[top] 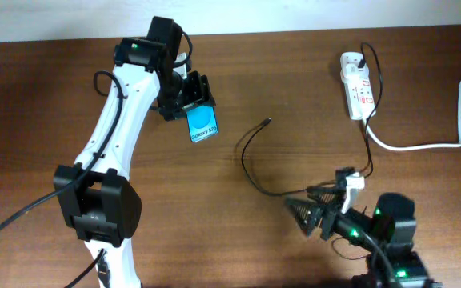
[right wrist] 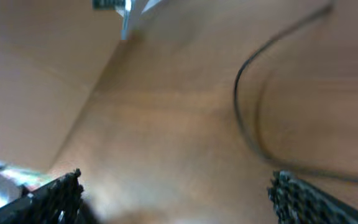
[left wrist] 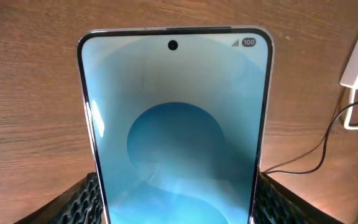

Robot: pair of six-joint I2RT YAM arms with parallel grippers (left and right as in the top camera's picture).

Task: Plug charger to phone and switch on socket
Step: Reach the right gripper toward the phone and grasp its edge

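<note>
Phone (top: 203,125) is clamped in your left gripper (top: 192,102) just left of table's centre, charger (top: 242,156) plug lies loose between it and the socket (top: 357,86), right gripper (top: 306,213) gapes empty beside the cable: nothing plugged yet, switch position unreadable.

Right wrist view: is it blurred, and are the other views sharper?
Right wrist view: yes, smeared all over, the charger only a soft dark line. Left wrist view: sharp, with pale reflections on the phone screen. Overhead view: sharp, evenly lit.
</note>
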